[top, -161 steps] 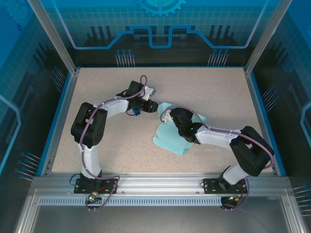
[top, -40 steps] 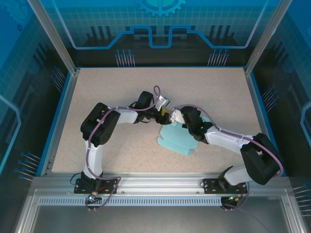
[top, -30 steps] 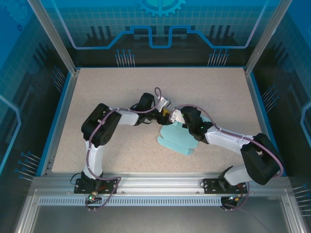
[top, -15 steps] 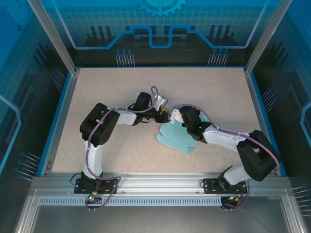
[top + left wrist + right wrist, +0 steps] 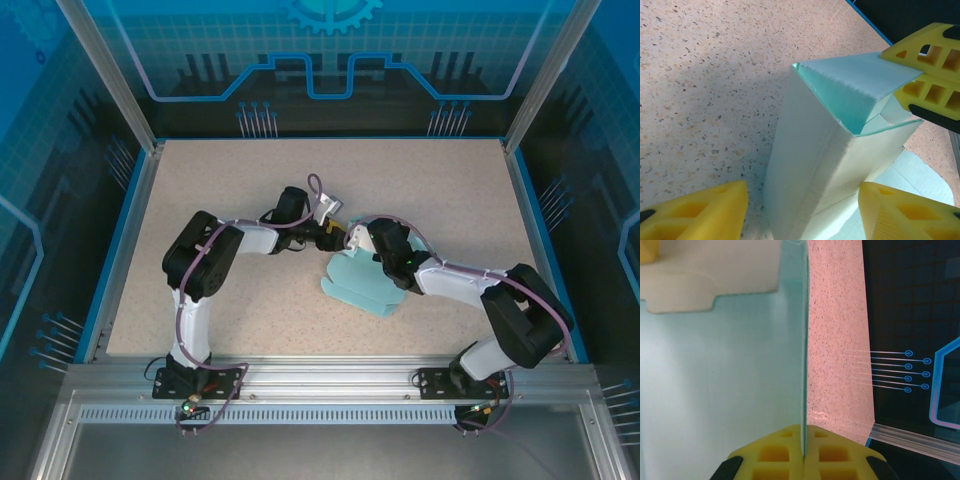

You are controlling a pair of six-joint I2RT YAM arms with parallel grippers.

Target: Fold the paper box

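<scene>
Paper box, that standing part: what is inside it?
Through its open top, the paper box shows its own pale card walls and a folded inner flap. Deeper down is hidden by the walls. The right pincer clamps its top flap.

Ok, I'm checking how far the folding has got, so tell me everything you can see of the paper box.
The paper box is pale cyan thin card, matte, with creases and finely serrated edges. It is half formed: walls stand up as an open-topped tube, one flap bent over the opening, while rounded flaps lie flat on the speckled table. The right claw is shut on a raised panel; the left claw stands open either side of the walls.
</scene>
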